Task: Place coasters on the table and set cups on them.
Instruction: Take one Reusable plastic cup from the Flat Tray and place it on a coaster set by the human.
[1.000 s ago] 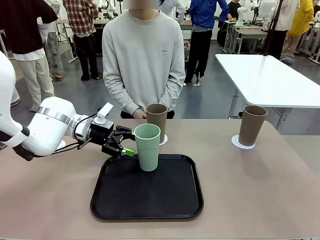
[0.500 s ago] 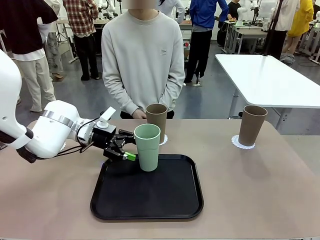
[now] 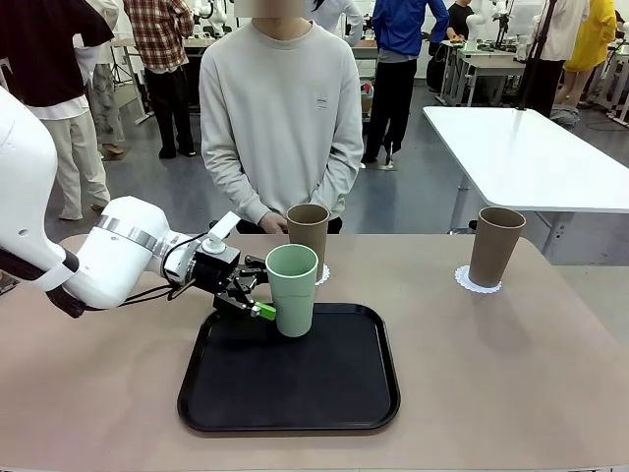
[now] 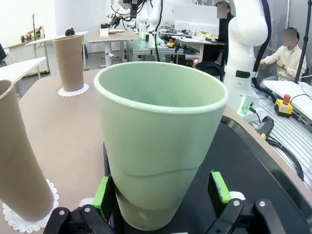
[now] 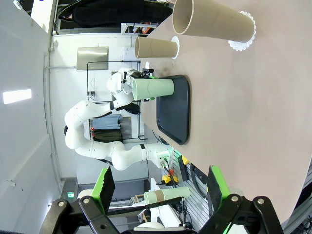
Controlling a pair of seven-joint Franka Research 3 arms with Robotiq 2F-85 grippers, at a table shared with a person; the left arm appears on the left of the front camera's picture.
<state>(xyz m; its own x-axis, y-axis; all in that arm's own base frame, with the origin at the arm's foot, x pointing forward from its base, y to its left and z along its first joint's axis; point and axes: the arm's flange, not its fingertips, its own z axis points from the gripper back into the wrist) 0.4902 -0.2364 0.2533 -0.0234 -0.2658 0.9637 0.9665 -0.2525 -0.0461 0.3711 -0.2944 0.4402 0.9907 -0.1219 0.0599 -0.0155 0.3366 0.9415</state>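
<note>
A mint green cup [image 3: 292,290] stands upright at the back middle of a black tray [image 3: 295,393]. My left gripper [image 3: 263,300] is open, with its fingers on either side of the cup's lower part. In the left wrist view the green cup [image 4: 158,146] rises between the green pads [image 4: 219,186], and a small gap shows at the right one. One brown cup [image 3: 308,239] stands on a coaster [image 3: 321,274] behind the tray. Another brown cup [image 3: 495,246] stands on a coaster [image 3: 478,284] at the right. My right gripper [image 5: 161,187] is open and holds nothing, well above the table [image 3: 511,374].
A person stands at the far edge with both hands held low, just behind the middle brown cup. A white table [image 3: 531,147] stands at the back right. Bare tabletop lies left and right of the tray.
My left gripper has slid to the right toward the green cup, and its open fingers now straddle it. The green cup has shifted slightly to the right; the brown cups have not moved.
</note>
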